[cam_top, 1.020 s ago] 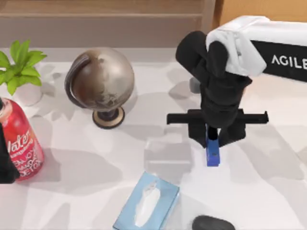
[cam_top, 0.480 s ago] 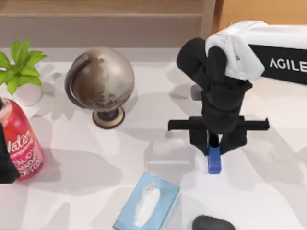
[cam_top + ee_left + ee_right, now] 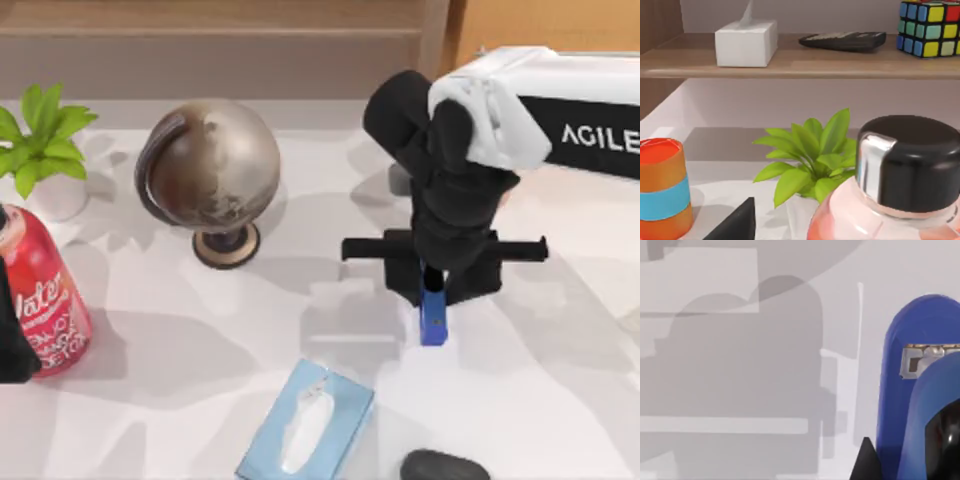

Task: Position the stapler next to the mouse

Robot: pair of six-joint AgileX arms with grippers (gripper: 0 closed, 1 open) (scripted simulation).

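Right arm reaches in from 3 o'clock, wrist pointing down, right claw (image 3: pixel 432 300) clamped on the one stapler (image 3: pixel 433 320); one mouse (image 3: pixel 444 466) sits at 6 o'clock.

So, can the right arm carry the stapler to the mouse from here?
Probably yes. The right gripper holds the stapler, and the table toward the mouse looks free; the tissue box lies beside that path.

pale table (image 3: pixel 560 400) below a wooden shelf (image 3: pixel 840 60).
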